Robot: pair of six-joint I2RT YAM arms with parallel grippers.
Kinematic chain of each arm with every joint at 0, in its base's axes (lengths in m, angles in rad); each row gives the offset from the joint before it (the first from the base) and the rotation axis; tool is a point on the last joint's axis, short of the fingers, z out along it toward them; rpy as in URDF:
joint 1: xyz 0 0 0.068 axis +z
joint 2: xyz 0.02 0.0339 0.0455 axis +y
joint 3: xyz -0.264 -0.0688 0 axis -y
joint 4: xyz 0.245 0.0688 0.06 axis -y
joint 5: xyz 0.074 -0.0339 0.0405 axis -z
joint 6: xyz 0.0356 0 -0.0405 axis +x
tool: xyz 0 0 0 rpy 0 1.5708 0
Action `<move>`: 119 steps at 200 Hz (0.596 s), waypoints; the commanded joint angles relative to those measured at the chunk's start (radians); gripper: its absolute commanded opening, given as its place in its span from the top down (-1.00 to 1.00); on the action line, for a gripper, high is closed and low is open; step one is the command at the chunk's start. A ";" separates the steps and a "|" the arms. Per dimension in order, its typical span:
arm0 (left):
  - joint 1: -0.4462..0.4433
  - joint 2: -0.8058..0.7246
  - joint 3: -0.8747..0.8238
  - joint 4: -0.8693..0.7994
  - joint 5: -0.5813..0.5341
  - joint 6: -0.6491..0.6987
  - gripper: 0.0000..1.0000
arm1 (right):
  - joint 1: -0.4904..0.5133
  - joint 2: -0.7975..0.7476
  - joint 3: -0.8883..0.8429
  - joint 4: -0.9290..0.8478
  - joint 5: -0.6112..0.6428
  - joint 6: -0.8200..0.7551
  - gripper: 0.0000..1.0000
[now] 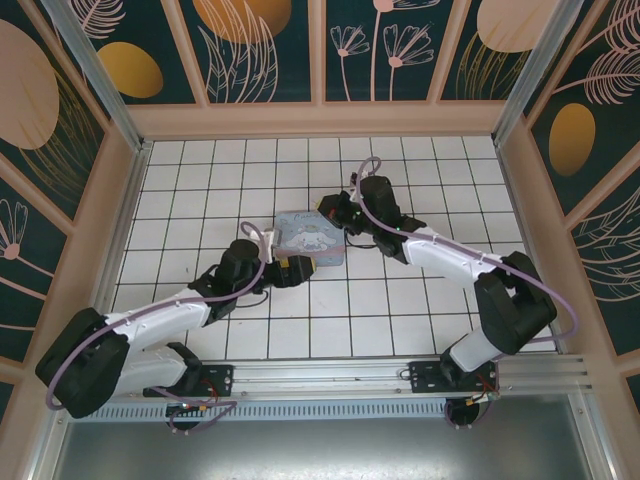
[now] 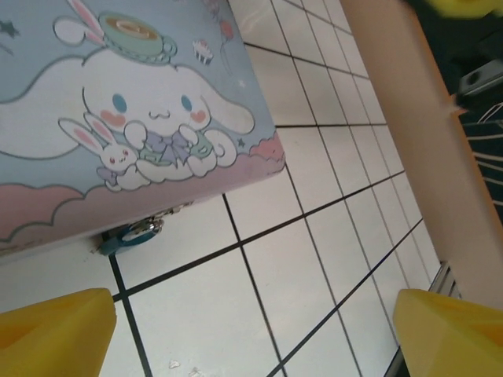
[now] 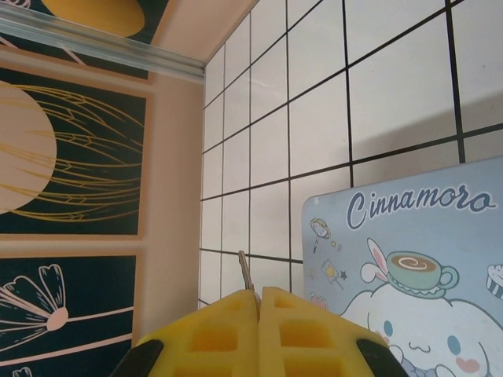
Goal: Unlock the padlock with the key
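The teal-blue padlock (image 2: 130,233) hangs at the near edge of the cartoon-printed tin box (image 2: 134,118), its shiny metal part against the box's latch. My left gripper (image 2: 251,345) is open, its yellow fingers (image 2: 47,334) spread wide just short of the padlock, with bare tile between them. In the top view the left gripper (image 1: 303,268) sits at the box's front edge. My right gripper (image 3: 258,294) is shut on the key (image 3: 246,273), whose thin dark blade sticks out past the pads. The right gripper (image 1: 332,212) hovers at the back right corner of the tin box (image 1: 308,238).
White tiled floor (image 1: 400,300) spreads all around, enclosed by peach-framed patterned walls (image 1: 320,118). A wall post (image 2: 424,141) runs close on the right of the left wrist view. The aluminium rail (image 1: 400,375) crosses the near edge by the arm bases.
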 commanded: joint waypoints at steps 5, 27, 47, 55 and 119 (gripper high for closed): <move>-0.010 0.048 -0.038 0.109 0.001 0.000 -0.78 | -0.009 -0.068 -0.085 0.051 -0.009 0.017 1.00; -0.010 0.093 -0.040 0.135 -0.001 0.007 -0.77 | -0.009 -0.087 -0.175 0.129 -0.015 0.044 1.00; -0.012 0.145 -0.029 0.160 0.014 0.023 -0.76 | -0.008 -0.087 -0.248 0.207 -0.024 0.064 1.00; -0.011 0.169 -0.025 0.170 0.022 0.027 -0.75 | -0.006 -0.084 -0.271 0.235 -0.026 0.064 1.00; -0.012 0.332 0.028 0.268 -0.010 0.050 -0.71 | -0.036 -0.016 -0.318 0.330 -0.067 0.033 1.00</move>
